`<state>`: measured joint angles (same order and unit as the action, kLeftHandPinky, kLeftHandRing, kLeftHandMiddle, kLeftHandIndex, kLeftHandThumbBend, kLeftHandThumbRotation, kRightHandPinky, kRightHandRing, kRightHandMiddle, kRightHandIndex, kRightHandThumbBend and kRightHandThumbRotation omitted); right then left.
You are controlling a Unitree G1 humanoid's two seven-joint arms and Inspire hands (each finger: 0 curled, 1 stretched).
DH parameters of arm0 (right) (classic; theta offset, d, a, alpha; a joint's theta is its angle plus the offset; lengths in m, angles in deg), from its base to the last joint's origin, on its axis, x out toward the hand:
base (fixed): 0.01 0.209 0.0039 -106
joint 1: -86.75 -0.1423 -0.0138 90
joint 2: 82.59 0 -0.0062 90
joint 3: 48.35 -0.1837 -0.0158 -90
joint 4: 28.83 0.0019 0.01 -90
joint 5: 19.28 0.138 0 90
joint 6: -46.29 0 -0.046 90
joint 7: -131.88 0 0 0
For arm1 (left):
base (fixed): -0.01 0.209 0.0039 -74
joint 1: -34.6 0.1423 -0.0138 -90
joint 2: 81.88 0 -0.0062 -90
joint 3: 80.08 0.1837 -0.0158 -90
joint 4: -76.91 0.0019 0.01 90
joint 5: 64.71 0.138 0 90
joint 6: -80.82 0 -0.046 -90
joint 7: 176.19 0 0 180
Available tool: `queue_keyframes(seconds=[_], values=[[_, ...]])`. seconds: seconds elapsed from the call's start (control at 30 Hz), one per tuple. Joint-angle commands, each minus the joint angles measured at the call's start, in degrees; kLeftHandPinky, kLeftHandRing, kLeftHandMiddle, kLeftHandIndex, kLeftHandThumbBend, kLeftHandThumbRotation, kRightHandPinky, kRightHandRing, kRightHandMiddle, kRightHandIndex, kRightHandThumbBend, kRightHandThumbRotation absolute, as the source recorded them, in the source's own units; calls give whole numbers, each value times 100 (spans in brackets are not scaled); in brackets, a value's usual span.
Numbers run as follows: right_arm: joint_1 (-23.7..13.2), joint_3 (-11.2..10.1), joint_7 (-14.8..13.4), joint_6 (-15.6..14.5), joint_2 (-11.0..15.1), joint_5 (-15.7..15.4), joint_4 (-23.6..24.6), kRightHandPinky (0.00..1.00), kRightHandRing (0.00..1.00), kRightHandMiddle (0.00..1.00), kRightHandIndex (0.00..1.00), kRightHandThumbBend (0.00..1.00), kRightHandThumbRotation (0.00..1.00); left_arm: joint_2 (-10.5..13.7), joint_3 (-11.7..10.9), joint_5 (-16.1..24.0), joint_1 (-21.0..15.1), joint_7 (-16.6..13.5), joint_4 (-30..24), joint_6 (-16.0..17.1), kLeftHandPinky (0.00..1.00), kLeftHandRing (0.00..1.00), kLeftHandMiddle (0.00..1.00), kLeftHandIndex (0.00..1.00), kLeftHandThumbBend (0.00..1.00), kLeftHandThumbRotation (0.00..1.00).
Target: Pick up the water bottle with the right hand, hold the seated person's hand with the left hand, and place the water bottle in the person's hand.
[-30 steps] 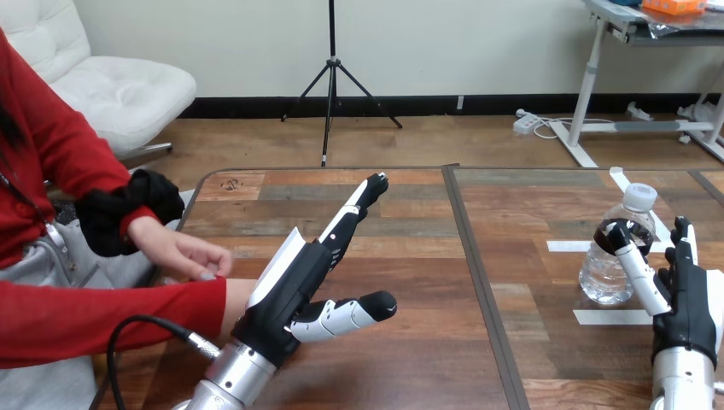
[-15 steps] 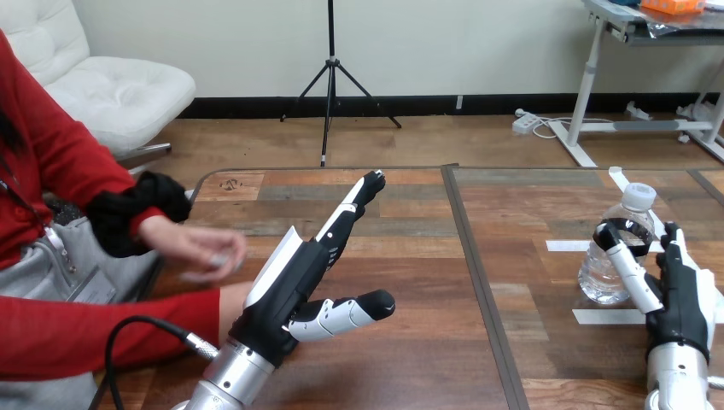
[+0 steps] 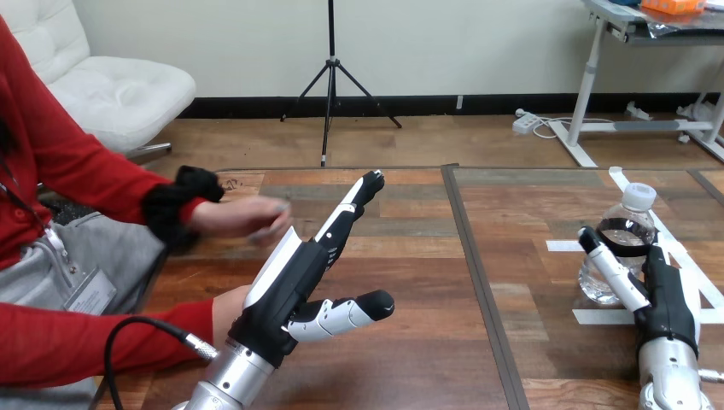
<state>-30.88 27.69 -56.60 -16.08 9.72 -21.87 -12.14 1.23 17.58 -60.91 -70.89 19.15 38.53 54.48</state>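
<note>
The water bottle (image 3: 616, 249) stands upright on the table (image 3: 410, 359) at my far right, among white tape strips (image 3: 603, 317). My right hand (image 3: 662, 295) is at its lower right side and hides that part; the hand reaches across the bottle's front, but I cannot tell whether it has closed on it. My left hand (image 3: 294, 282) is held above the table at the left, fingers straight and together, thumb stuck out to the side, holding nothing. The person's hand (image 3: 248, 219) is just beyond it, blurred, perhaps touching its white shell. A red-sleeved forearm (image 3: 85, 342) ends behind my left wrist, its hand hidden. Compared with 1 second ago, my right hand is nearer the bottle and the person's hand is higher and further right.
</note>
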Motion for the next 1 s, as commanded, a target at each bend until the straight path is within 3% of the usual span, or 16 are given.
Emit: queue_keyframes(seconds=[0.0,0.23,0.97], values=[[-590,22,57,-36,234,-1,-31,96,100,100,100,100,62,40,-135,-130,-99,-18,-279,74,100,100,100,100,100,80],[-666,-15,261,-122,255,60,-80,98,100,100,100,100,60,68,-153,-98,-67,-54,-327,95,100,100,100,100,100,80],[-872,33,427,-424,295,2,-183,100,100,100,100,100,59,165,-276,-20,142,-156,-652,79,100,100,100,100,100,80]])
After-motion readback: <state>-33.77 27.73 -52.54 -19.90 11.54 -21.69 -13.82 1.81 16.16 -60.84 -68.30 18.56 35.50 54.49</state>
